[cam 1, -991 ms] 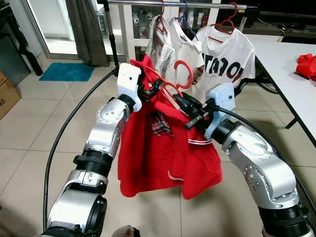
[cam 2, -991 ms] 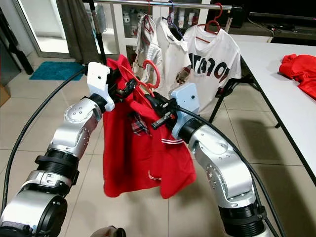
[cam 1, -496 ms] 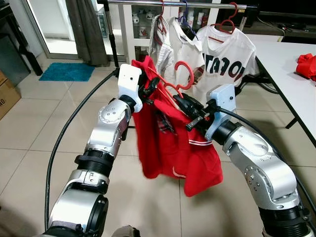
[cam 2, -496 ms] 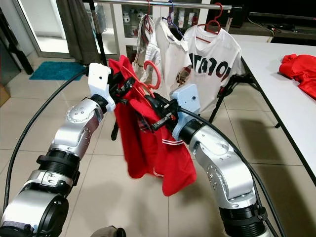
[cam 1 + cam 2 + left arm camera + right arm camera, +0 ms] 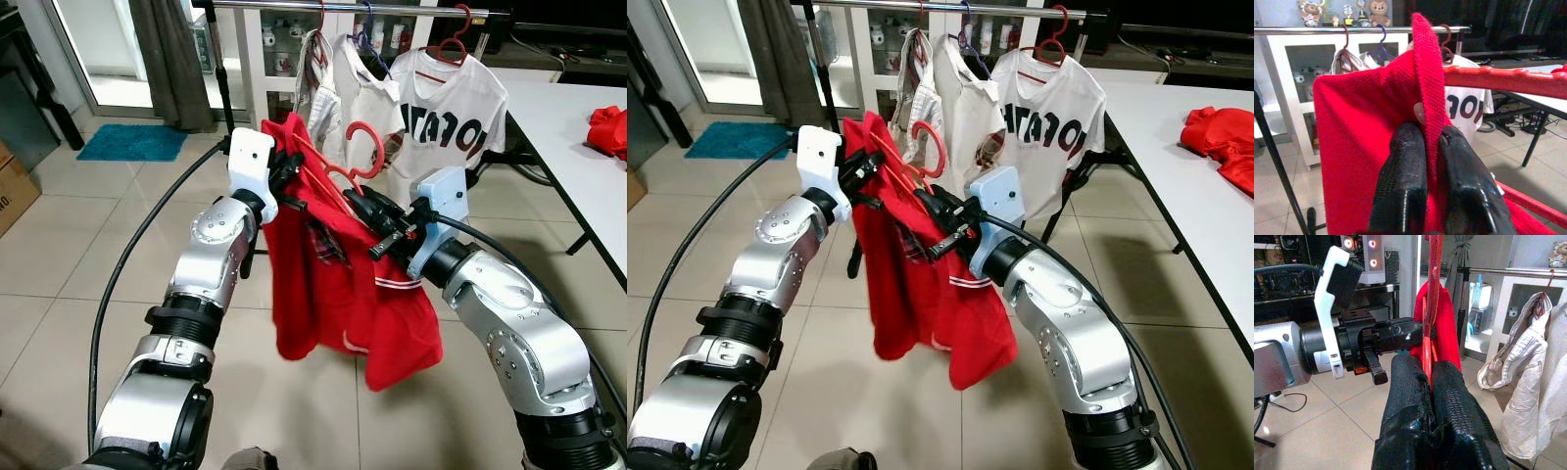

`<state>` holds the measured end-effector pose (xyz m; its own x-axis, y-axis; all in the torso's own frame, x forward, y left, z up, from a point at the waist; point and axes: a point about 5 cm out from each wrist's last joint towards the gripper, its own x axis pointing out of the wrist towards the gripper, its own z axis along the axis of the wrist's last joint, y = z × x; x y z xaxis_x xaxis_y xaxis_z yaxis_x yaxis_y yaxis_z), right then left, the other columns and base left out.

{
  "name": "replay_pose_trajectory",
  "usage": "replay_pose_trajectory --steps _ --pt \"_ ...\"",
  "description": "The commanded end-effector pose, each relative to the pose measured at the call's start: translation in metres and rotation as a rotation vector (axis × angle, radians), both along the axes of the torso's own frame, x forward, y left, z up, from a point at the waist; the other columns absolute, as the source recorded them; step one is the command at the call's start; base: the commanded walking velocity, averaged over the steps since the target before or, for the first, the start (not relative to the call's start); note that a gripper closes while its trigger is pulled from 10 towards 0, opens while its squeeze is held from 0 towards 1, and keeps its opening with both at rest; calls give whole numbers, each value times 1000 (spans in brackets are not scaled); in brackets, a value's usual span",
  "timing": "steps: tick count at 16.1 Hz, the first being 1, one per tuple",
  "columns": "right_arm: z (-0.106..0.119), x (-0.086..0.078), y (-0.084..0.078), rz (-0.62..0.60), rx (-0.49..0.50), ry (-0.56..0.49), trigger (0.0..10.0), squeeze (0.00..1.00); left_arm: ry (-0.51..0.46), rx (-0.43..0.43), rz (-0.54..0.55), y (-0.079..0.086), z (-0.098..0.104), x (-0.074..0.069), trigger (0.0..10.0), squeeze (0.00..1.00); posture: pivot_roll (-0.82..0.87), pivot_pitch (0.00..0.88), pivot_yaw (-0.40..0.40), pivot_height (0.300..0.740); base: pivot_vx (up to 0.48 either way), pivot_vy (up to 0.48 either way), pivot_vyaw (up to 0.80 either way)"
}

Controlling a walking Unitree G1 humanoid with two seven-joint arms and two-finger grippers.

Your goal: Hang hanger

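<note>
red hanger (image 5: 338, 166) clamped in right gripper (image 5: 1429, 382), fingers pinched tight on its bar, held up short of the clothes rail (image 5: 392, 9). left gripper (image 5: 1432, 147) closed on collar fold of the red shirt (image 5: 333, 294), which droops bunched between both arms above tile floor (image 5: 59, 274).

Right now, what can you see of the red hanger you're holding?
The red hanger looks like thin plastic, its open hook pointing up, below the rail and not yet on it. A red shirt hangs bunched from it. The right gripper is clamped on it; the left gripper pinches the shirt's fabric.
</note>
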<state>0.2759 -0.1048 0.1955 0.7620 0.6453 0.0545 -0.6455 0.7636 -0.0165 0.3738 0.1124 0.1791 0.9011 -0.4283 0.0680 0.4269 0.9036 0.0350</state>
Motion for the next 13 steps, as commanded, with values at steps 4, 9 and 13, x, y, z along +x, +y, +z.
replay_pose_trajectory --steps 4,9,13 --pt "15 -3 1 17 24 -68 10000 0 35 -2 -9 3 -4 0 0 0 -90 0 29 740 0 0 0" --pt "9 -3 -2 5 -6 -42 10000 0 54 2 -32 5 -7 -1 0 0 -90 0 33 740 0 0 0" --pt "-14 6 -16 -109 -127 84 10000 0 61 53 -132 -5 -9 -6 0 0 -88 0 34 740 0 0 0"
